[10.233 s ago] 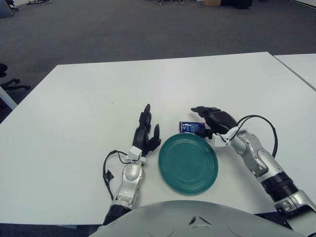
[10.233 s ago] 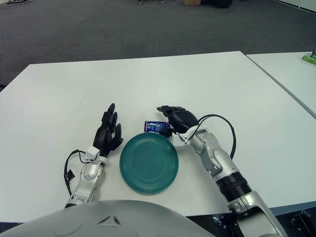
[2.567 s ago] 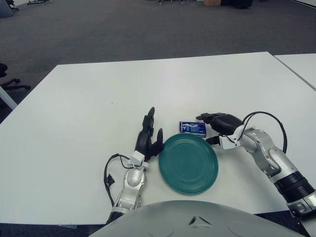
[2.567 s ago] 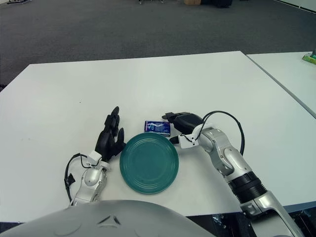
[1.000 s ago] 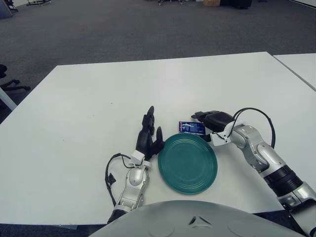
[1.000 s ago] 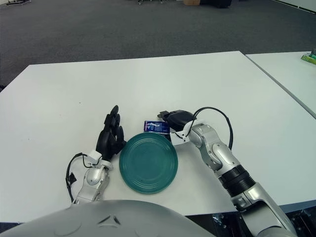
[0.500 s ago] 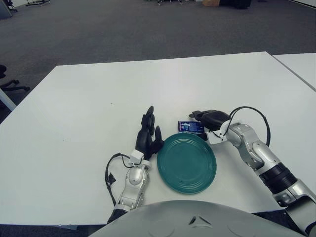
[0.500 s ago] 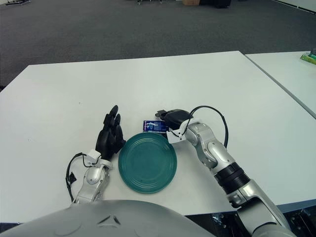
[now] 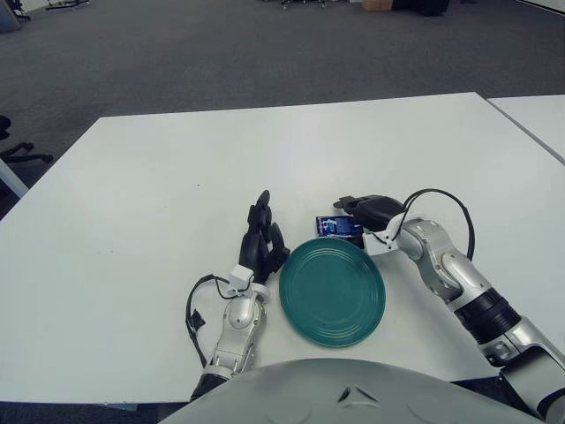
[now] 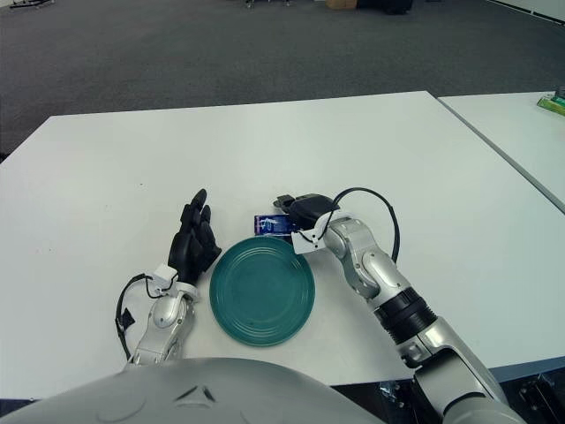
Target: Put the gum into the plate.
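Observation:
A small blue gum pack [image 9: 335,226] lies flat on the white table, just behind the far rim of the round teal plate [image 9: 332,291]. My right hand [image 9: 365,212] is at the pack's right end, its black fingers [image 9: 353,202] reaching over the pack's far edge; I cannot tell whether they grip it. My left hand [image 9: 260,237] is held open above the table just left of the plate, fingers pointing away from me. The plate holds nothing.
A second white table [image 9: 538,119] stands at the far right across a narrow gap. A black cable [image 9: 192,314] loops beside my left wrist. The table's near edge is close below the plate.
My right hand has moved slightly left, staying at the pack's right end. The pack and plate have shifted slightly left. The left hand has barely moved.

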`<act>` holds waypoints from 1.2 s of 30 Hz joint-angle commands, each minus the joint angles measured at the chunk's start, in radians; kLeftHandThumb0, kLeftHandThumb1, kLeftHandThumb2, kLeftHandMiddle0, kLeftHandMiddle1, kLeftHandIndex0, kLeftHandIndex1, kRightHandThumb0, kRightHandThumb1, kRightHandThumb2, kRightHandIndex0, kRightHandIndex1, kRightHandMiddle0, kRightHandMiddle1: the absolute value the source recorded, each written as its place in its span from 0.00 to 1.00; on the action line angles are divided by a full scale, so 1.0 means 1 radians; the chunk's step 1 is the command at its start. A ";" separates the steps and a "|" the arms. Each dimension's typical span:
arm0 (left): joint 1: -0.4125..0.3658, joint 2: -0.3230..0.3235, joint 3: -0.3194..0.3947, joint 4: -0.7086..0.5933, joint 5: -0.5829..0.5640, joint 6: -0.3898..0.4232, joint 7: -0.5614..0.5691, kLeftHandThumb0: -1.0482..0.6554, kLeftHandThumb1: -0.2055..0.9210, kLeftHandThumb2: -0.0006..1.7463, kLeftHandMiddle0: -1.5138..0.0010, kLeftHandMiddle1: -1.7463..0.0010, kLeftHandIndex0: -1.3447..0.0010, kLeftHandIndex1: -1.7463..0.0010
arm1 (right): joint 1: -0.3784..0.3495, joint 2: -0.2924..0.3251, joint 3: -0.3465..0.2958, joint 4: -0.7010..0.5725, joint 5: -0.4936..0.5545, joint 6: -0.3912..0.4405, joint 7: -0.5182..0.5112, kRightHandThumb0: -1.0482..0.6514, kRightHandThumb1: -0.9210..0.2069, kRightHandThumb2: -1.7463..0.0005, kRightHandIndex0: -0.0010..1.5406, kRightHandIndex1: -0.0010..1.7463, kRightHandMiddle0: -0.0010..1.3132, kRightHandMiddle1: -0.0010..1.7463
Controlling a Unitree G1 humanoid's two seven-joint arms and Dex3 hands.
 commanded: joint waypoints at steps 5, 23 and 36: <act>0.030 -0.086 -0.002 0.003 -0.017 0.027 0.012 0.10 1.00 0.58 0.88 0.99 1.00 0.75 | -0.019 0.027 0.039 -0.002 -0.002 -0.018 0.016 0.14 0.00 0.80 0.23 0.01 0.00 0.24; 0.041 -0.096 -0.009 -0.004 -0.019 0.022 0.024 0.10 1.00 0.58 0.87 0.99 1.00 0.77 | -0.020 0.018 0.060 0.013 0.004 -0.031 0.011 0.19 0.00 0.79 0.26 0.02 0.00 0.32; 0.037 -0.089 0.004 0.000 -0.047 0.023 0.021 0.12 1.00 0.55 0.89 1.00 1.00 0.77 | -0.007 0.033 0.044 0.005 0.033 0.007 0.030 0.38 0.21 0.54 0.30 0.76 0.27 0.97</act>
